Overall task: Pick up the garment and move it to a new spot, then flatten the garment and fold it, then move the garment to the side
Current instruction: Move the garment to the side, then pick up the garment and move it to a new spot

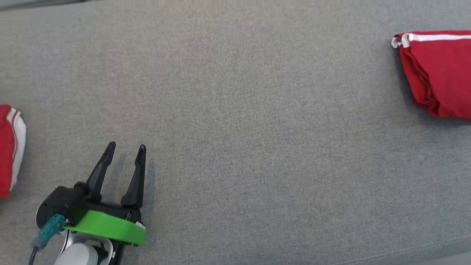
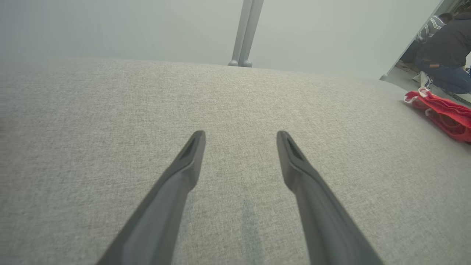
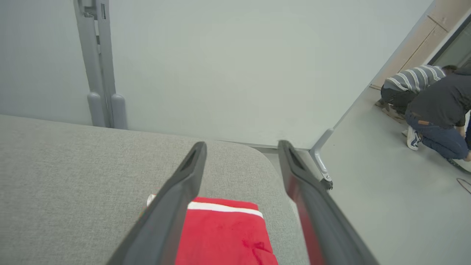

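The garment (image 1: 441,73) is red with a white stripe and lies folded at the far right of the grey cloth-covered table (image 1: 239,110). The left wrist view catches the garment (image 2: 445,114) at its right edge. In the right wrist view the garment (image 3: 224,235) lies just below my right gripper (image 3: 241,144), whose jaws stand wide apart over it with nothing between them. My left gripper (image 1: 126,147) is at the lower left, open and empty, hovering low over bare cloth (image 2: 241,134).
Another red and white piece of clothing (image 1: 9,151) lies at the table's left edge. The garment sits near the table's rounded far-right corner (image 3: 265,158), with floor beyond. Two people (image 3: 434,106) crouch on that floor. A grey post (image 3: 99,73) stands behind the table.
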